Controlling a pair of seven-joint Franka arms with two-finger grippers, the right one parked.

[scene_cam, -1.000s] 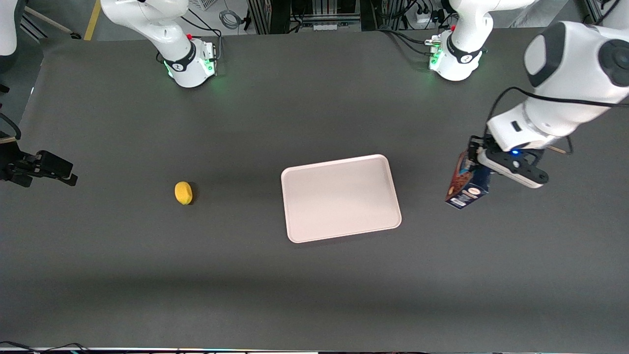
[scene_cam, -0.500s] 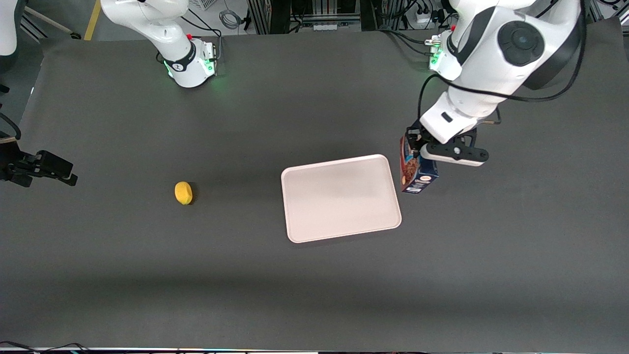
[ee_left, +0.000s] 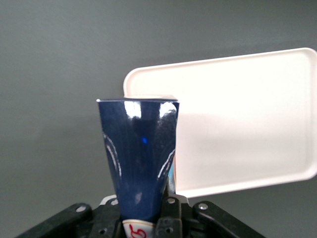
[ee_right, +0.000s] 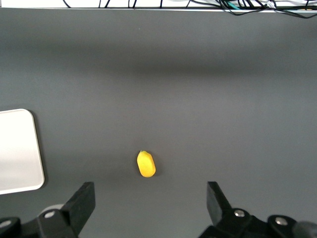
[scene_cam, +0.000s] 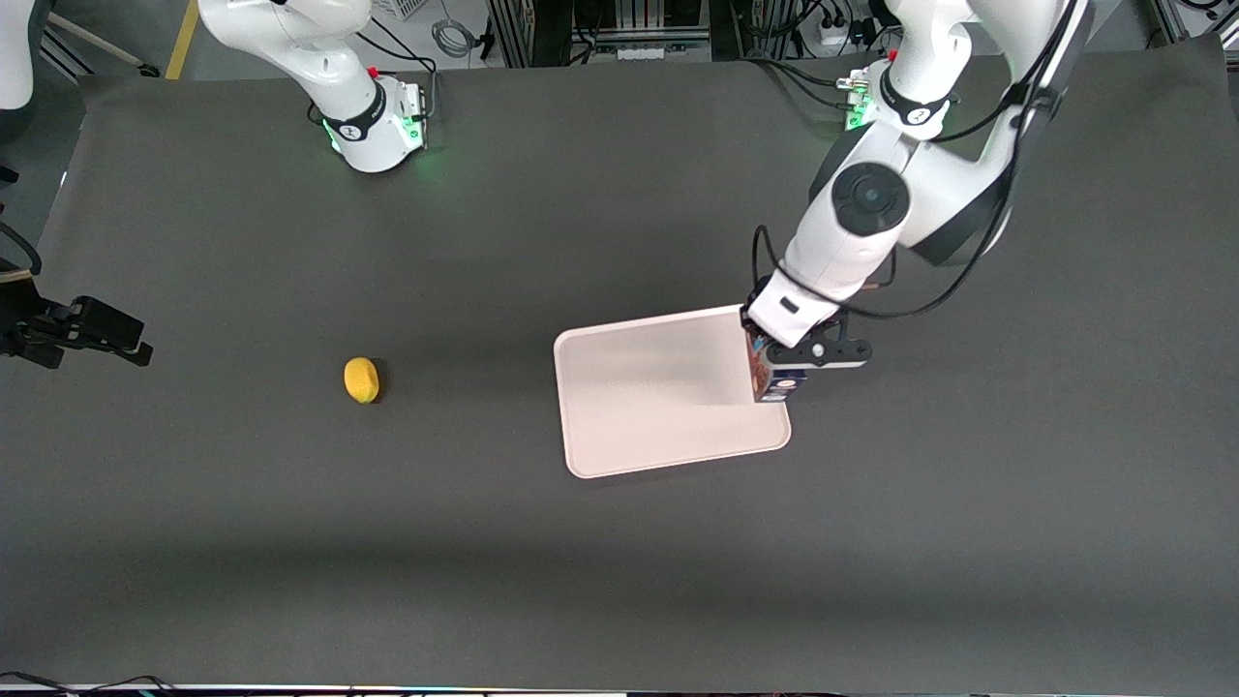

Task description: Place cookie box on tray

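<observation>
Dark grey matting covers the whole table [scene_cam: 619, 542], with cables and rack frames along its twelve o'clock edge in the front view. Going across from nine o'clock, a small yellow lemon-like object [scene_cam: 361, 379] lies toward the parked arm's end, well apart from the pale pink tray [scene_cam: 649, 397] near the middle. At the tray's three o'clock edge the gripper [scene_cam: 789, 360] hangs above the rim, clamped on the cookie box [scene_cam: 771, 382], which is held off the tray's floor. The wrist camera adds what the front view hides: the box's glossy navy face [ee_left: 138, 148] pinched between the fingers, with the tray [ee_left: 247, 124] bare below it. The parked wrist camera shows the yellow object [ee_right: 146, 164] and two tray corners [ee_right: 20, 148].
</observation>
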